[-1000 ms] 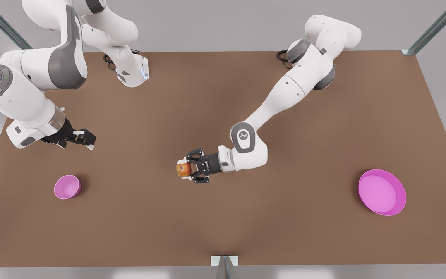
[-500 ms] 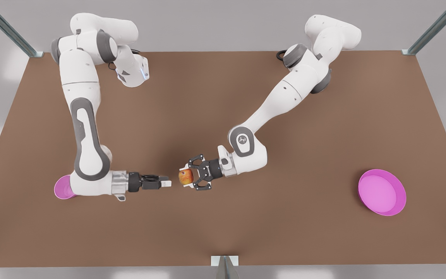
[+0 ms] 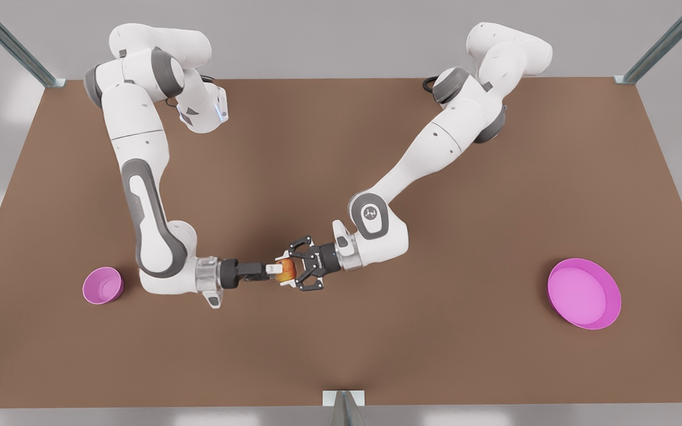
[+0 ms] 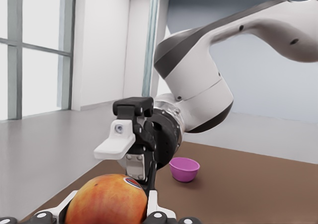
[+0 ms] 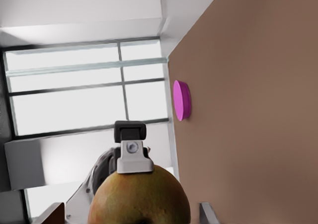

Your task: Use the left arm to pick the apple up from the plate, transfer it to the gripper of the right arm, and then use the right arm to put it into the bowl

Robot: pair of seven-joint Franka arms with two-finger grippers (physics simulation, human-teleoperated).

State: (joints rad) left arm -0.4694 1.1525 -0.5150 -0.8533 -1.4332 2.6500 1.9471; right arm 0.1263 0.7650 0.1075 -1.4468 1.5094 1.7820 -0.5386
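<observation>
Front view, left to right: bowl (image 3: 103,285) standing on the table (image 3: 436,355), well behind the right gripper (image 3: 270,269). Right gripper reaching level toward the middle, tip touching or just short of the apple (image 3: 285,271); cannot tell whether closed on it. Apple held off the table between the fingers of the left gripper (image 3: 289,272), clamped from either side, far face jutting past the fingertips toward the right gripper. Plate (image 3: 610,307) bare, well behind the left gripper.

Judged firm and light, with smooth round skin, so likely to roll or squirt out under an off-centre pinch. Best taken across the widest part on the free face, square to the left gripper's hold, and secured before that hold loosens.
</observation>
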